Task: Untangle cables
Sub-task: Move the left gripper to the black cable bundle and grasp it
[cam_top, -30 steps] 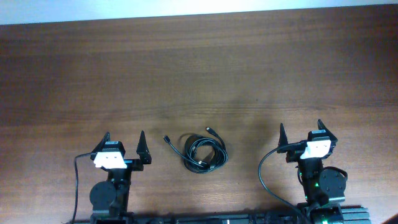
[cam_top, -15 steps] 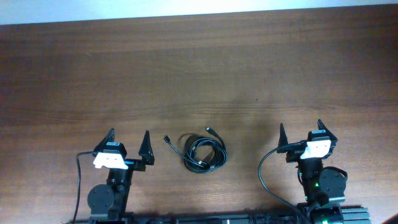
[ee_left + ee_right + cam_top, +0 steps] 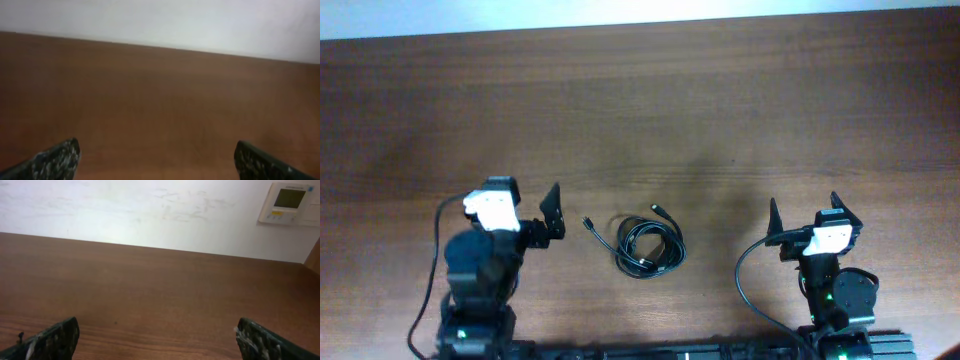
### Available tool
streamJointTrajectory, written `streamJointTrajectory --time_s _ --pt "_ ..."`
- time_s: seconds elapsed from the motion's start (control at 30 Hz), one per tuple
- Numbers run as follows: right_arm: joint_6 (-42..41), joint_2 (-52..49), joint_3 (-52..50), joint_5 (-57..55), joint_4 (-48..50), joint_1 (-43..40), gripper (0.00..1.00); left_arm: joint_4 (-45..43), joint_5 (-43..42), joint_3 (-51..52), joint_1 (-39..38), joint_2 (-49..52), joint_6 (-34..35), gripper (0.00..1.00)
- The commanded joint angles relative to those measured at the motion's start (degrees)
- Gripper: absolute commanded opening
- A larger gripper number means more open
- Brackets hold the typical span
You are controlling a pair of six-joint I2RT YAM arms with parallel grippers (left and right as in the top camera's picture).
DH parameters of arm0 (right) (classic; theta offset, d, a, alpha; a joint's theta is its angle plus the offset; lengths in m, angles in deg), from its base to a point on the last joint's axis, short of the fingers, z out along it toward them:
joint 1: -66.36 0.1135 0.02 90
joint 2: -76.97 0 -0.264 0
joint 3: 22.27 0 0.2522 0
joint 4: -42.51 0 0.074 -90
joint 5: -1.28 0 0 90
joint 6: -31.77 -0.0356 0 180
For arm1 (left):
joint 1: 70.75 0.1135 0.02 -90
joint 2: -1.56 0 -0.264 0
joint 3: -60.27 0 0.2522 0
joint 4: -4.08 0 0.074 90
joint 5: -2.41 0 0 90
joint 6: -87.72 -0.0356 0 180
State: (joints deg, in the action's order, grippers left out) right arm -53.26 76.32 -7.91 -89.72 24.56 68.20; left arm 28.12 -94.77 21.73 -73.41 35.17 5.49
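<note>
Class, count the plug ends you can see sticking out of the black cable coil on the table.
2. One plug end trails out left of the coil; the other plug end pokes out at its top right. More may be hidden inside the tangle.

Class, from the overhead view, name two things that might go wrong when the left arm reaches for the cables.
1. The cables lie in one tight coil, so the open left gripper may pinch several strands and drag the whole bundle.
2. The left wrist view shows only table and wall, so the approach could miss the thin plug end.
</note>
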Motion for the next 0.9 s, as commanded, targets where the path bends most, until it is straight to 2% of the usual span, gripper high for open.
streamJointTrajectory --time_s 0.0,0.17,0.33,0.5,0.6,0.7,0.77,0.87 --pt "0.4 0.2 -0.3 0.3 -0.4 -0.4 0.99 5.6 -5.7 -9.9 0.0 9.4 0.0 0.99" --pt "0.4 0.2 -0.3 0.3 -0.4 -0.4 0.99 10.5 -5.7 -17.7 -5.7 19.1 -3.4 0.99" --pt "0.4 0.2 -0.3 0.3 -0.4 -0.4 0.99 10.3 0.1 -20.1 -14.7 24.9 -4.8 0.99" --pt "0.4 0.2 -0.3 0.3 -0.4 -0.4 0.99 5.9 -0.1 -20.1 -21.4 27.6 -4.8 0.99" --pt "0.4 0.2 -0.3 0.3 -0.4 -0.4 0.99 6.6 -4.4 -20.1 -23.3 29.4 -4.6 0.99" --pt "0.4 0.2 -0.3 0.3 -0.4 -0.4 0.99 7.5 -15.7 -20.1 -23.6 32.1 -4.6 0.99" --pt "0.4 0.2 -0.3 0.3 -0.4 -0.4 0.99 8.0 -15.0 -20.1 -23.6 33.6 -4.6 0.99" --pt "0.4 0.2 -0.3 0.3 -0.4 -0.4 0.99 13.8 -10.5 -20.1 -23.6 35.0 -4.6 0.99"
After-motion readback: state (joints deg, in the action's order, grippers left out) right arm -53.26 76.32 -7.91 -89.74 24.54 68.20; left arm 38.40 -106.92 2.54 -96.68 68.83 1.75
